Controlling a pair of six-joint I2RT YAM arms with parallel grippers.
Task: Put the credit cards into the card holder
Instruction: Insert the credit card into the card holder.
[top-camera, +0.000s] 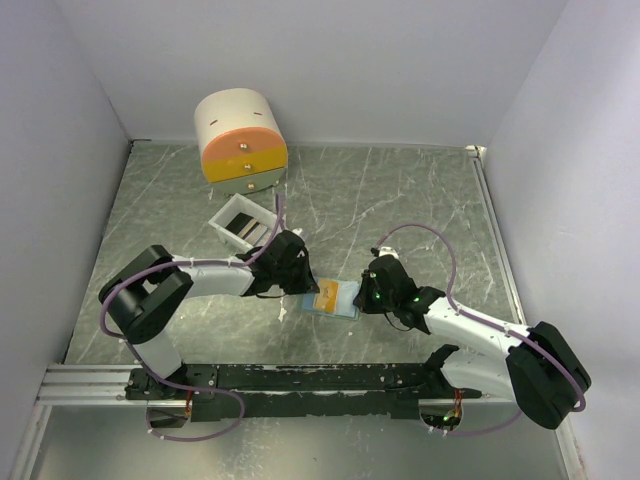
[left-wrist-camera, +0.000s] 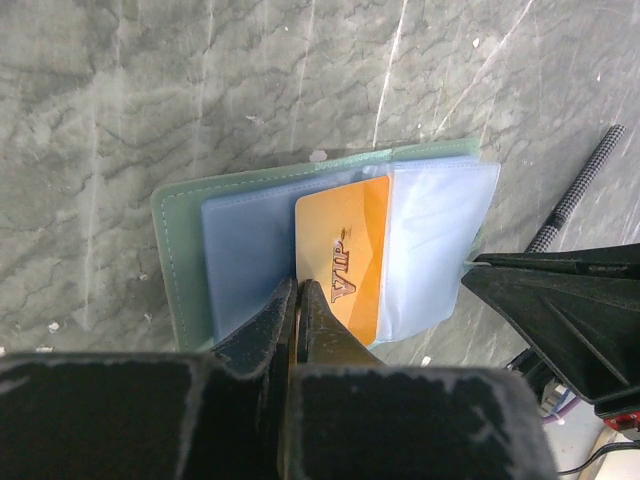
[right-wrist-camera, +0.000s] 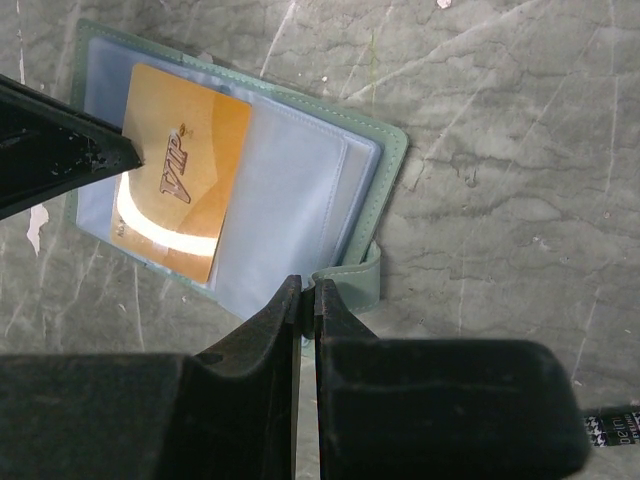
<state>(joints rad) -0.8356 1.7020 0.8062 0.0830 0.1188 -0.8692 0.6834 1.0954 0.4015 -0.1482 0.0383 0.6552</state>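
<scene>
Now we find the card holder (top-camera: 346, 300) lying open and flat on the marbled table (top-camera: 420, 200), its pale blue sleeves facing up inside a grey-green rim. One orange credit card (left-wrist-camera: 345, 250), stamped VIP, lies on the holder's leaf nearer the left gripper (left-wrist-camera: 298, 286). The card's far long edge meets the edge of the clear sleeve on the other leaf, and we cannot tell whether it has slipped under. The left gripper stands at one side of the holder with its jaws pressed together and its tips on the card's bare edge. We cannot make out whether a sliver of card is nipped between them. The right gripper (right-wrist-camera: 308, 288) is at the holder's opposite side, jaws stopped slightly apart, most likely pinching the holder's edge, its tips at the holder's rim just beside the small clasp strap (right-wrist-camera: 350, 285). Beyond the holder, away from the arms, sits a white open-topped box (top-camera: 243, 222) with dark flat things inside, too small for us to name. Farther beyond it stands a cream cylinder (top-camera: 238, 125) with orange and yellow drawers.
</scene>
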